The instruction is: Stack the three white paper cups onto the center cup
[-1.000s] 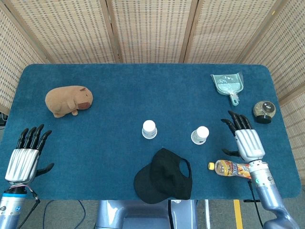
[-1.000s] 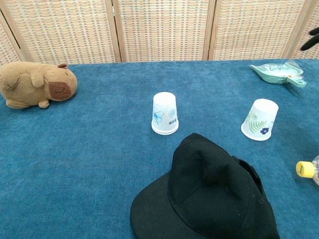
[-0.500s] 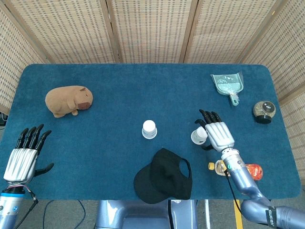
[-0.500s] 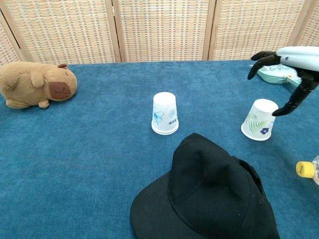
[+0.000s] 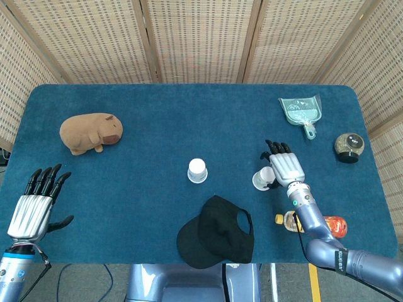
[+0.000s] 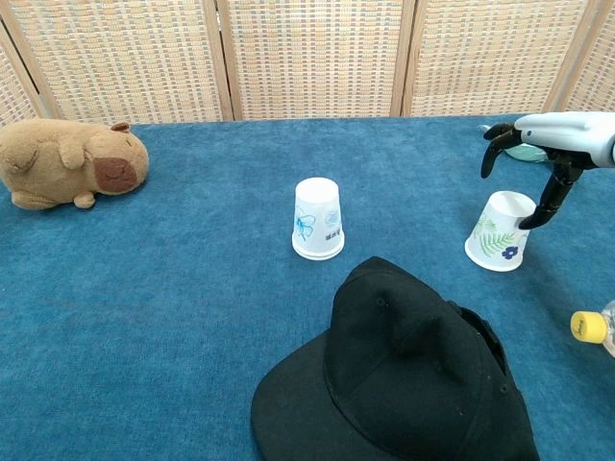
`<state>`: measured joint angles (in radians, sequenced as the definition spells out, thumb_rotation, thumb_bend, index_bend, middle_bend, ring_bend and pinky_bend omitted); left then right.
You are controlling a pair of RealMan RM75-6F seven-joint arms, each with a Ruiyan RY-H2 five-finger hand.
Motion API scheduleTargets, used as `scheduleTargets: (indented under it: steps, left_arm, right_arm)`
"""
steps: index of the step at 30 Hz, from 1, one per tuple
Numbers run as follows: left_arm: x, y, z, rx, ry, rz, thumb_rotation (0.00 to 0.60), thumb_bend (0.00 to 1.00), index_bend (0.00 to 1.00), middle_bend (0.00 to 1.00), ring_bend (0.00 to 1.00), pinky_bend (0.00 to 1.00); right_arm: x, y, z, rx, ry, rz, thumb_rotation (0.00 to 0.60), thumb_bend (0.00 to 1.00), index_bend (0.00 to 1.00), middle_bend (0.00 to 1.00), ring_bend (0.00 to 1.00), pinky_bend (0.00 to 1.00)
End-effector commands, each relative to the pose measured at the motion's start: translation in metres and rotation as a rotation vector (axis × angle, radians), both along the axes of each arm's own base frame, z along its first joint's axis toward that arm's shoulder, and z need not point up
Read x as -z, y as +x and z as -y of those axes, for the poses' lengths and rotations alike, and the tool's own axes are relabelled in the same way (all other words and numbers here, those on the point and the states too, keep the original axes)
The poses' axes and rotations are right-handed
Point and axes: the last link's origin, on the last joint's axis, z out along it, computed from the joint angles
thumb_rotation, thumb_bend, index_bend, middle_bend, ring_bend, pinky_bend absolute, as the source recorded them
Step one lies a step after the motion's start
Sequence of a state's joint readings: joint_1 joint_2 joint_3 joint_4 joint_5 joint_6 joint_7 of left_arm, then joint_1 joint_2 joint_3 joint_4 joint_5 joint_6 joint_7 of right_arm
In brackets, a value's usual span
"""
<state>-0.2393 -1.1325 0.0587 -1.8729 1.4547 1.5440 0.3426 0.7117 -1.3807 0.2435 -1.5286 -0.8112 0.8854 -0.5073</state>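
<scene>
So the cup that matters right now is the leaf-print cup [image 6: 500,232], upside down on the right side of the blue table [image 5: 145,113], standing flat on its rim. The right hand [image 5: 284,166] is right over it with fingers curled down and spread, thumb tip touching or nearly touching the cup's side in the chest view. It hasn't actually closed on it yet as far as I can tell.

The center cup [image 6: 318,219] is also upside down, sitting mid-table, well apart from the leafy one. I only see two cups, though the center one shows doubled rims at the bottom, so it may already be a stack.

To do this step well, I'd wrap the fingers gently around the upper half of the cup. Paper crushes easily, and a sloppy pinch could knock it over. Then lift straight up before carrying it left.

The left hand [image 5: 33,207] is idle at the near left edge, fingers straight and apart, holding nothing.

Other stuff: a black cap [image 5: 215,233] just in front of the cups, worth clearing high. A drink bottle [image 5: 308,223] lies under the right forearm. Plush capybara [image 5: 90,133], green dustpan [image 5: 301,113] and a small jar [image 5: 348,146] are all out of the way.
</scene>
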Motion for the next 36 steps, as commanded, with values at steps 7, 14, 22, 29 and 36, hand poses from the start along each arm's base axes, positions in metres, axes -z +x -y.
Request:
scheduleTargets:
  steps: [7, 14, 22, 29, 36]
  left_arm:
    - [0.001, 0.0, -0.001, 0.004, 0.002, 0.004, 0.6, 0.1, 0.11, 0.0, 0.0, 0.0]
    - [-0.001, 0.0, 0.0, 0.008, 0.008, 0.006, 0.6, 0.1, 0.11, 0.0, 0.0, 0.0]
    - [-0.002, 0.0, -0.001, 0.006, 0.011, 0.009, 0.6, 0.1, 0.11, 0.0, 0.0, 0.0]
    - [-0.005, -0.001, -0.002, -0.002, 0.025, 0.014, 0.6, 0.1, 0.11, 0.0, 0.0, 0.0]
    - [-0.007, -0.003, -0.002, -0.013, 0.033, 0.015, 0.6, 0.1, 0.11, 0.0, 0.0, 0.0]
  right_arm:
    - [0.009, -0.006, 0.002, 0.016, 0.003, 0.006, 0.6, 0.2, 0.44, 0.06, 0.0, 0.0]
    - [0.012, -0.008, 0.004, 0.012, -0.005, 0.007, 0.6, 0.2, 0.52, 0.12, 0.0, 0.0]
    - [0.0, 0.003, 0.003, -0.034, -0.046, 0.029, 0.6, 0.2, 0.53, 0.13, 0.0, 0.0]
    - [-0.029, 0.044, -0.009, -0.189, -0.132, 0.084, 0.6, 0.2, 0.52, 0.12, 0.0, 0.0]
    - [-0.049, 0.093, -0.028, -0.312, -0.146, 0.143, 0.6, 0.2, 0.53, 0.12, 0.0, 0.0]
